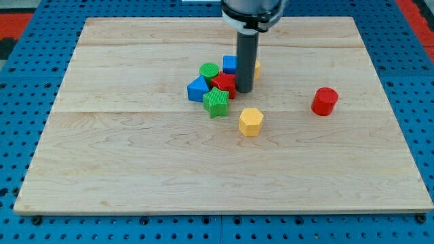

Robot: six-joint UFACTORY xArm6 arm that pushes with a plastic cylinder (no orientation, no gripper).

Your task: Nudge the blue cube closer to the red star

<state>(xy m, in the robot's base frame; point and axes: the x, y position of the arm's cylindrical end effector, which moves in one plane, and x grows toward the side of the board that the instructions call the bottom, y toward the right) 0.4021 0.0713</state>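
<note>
Surface: pale wooden board on a blue perforated bench, red matting at the far corners.

Tool: one dark rod, descending from the far centre; no jaws to open or close, a plain pusher. My tip stood on the board within the central cluster, clamped on nothing.

Task items: blue cube, far side of the cluster, just left of the rod and partly hidden by it. Red star, immediately nearer than the cube, touching or almost touching it; contact could not be confirmed.

Governing relation: cube lay to the far left of my tip, star directly left of it. To close the gap, a push would probably need to start beyond the cube.

Other items: green cylinder, blue block, green star, yellow hexagonal block, red cylinder well apart at right; a yellow piece behind the rod, shape unclear.
</note>
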